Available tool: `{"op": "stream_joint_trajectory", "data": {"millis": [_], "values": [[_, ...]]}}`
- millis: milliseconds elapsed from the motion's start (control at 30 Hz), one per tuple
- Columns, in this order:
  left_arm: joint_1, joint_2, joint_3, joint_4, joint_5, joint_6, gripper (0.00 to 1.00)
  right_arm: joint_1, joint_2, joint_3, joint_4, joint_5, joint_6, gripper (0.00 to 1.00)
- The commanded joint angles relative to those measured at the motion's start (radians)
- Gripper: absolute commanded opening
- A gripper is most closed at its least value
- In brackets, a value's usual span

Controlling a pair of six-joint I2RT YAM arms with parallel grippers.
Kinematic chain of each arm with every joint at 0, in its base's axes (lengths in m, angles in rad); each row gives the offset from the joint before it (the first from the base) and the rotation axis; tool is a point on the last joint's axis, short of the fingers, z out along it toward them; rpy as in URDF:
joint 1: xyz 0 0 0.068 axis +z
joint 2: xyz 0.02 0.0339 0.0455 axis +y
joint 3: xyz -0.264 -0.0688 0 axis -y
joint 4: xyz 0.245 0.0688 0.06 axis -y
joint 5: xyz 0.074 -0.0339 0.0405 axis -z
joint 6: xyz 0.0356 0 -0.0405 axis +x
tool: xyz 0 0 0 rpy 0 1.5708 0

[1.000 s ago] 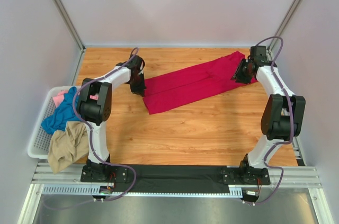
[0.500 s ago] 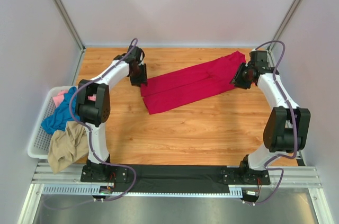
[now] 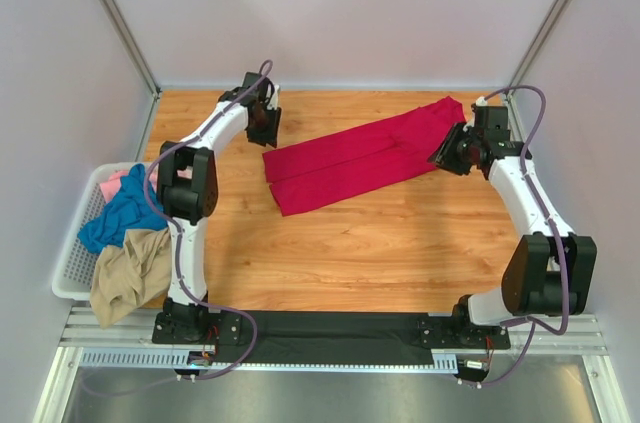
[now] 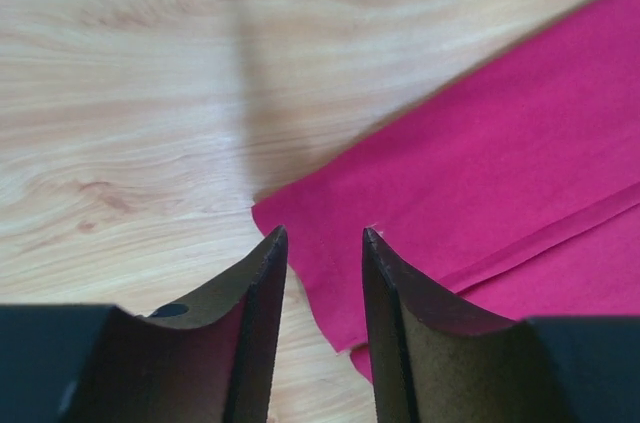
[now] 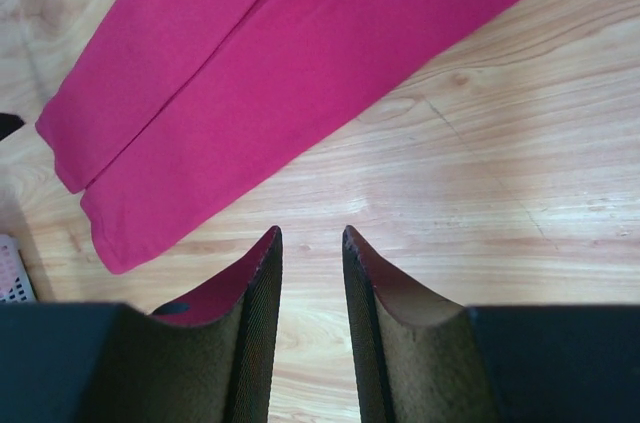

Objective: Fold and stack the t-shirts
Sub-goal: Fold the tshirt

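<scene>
A crimson red t-shirt (image 3: 360,156), folded into a long strip, lies slanted across the wooden table, and both wrist views catch it too (image 4: 520,173) (image 5: 250,73). My left gripper (image 3: 264,129) (image 4: 323,233) hovers open just beyond the strip's left end, with the cloth's corner below its jaws and nothing held. By the strip's right end my right gripper (image 3: 446,154) (image 5: 311,231) stands open over bare wood, empty. Teal (image 3: 113,215), pink (image 3: 114,182) and tan (image 3: 126,280) t-shirts lie heaped in the basket.
The white lattice basket (image 3: 62,278) sits off the table's left edge, and its corner shows in the right wrist view (image 5: 12,268). Grey walls and metal posts close in the table on three sides. A black rail (image 3: 330,328) carries both arm bases.
My left gripper has opened and drawn back toward the far edge. The right gripper has shifted slightly nearer, still open.
</scene>
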Motion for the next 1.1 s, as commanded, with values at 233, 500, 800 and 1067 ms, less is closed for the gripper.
{"op": "stream_joint_trajectory", "data": {"millis": [233,500,800,1067], "values": [[0.001,0.126,0.012,-0.102,-0.060,-0.024,0.38,0.025,-0.046,-0.012,0.007,0.029,0.015,0.33],[-0.005,0.004,-0.159,-0.164,-0.227,-0.190,0.34,0.025,-0.101,-0.040,-0.059,0.092,0.006,0.33],[-0.019,-0.235,-0.489,-0.171,-0.318,-0.297,0.34,0.025,-0.109,-0.088,-0.039,0.132,0.035,0.34],[-0.056,-0.468,-0.517,-0.203,-0.281,-0.276,0.41,-0.029,0.045,-0.034,0.101,0.145,0.072,0.48]]}}
